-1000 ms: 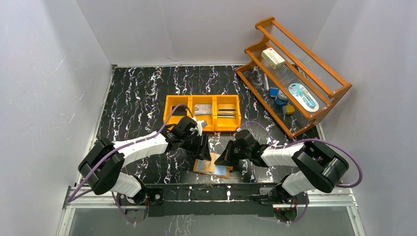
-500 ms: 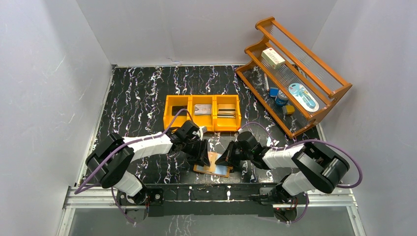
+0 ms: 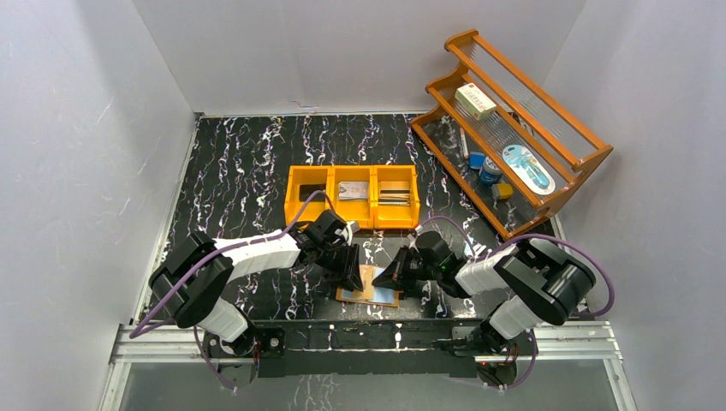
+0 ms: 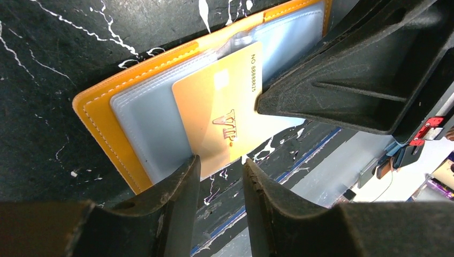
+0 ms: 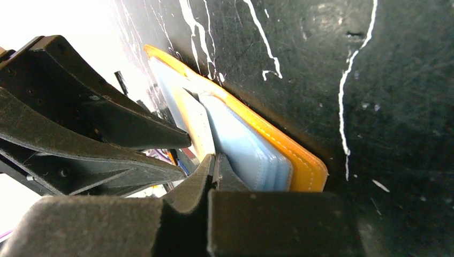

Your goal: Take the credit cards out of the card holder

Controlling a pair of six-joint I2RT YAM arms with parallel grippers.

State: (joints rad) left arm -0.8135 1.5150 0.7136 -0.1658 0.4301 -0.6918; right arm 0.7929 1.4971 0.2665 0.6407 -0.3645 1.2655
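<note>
The card holder (image 3: 370,289) lies open on the tabletop (image 3: 240,171), close to the middle of the near edge; a gold credit card (image 4: 222,112) sticks partly out of a clear sleeve, toward the left pincer (image 4: 220,179); over the last second that pincer has come in lower at the holder's left part and drawn its jaws in, so they now stand a narrow gap apart with the card's free corner at the mouth of the gap; I judge the pinch not yet made, the jaws being open yet; the right pincer (image 5: 212,167) has hardly moved; it is closed on the card's edge, pinching it between its tips; the pull looks close: once the left jaws meet, the card can be drawn clear.
</note>
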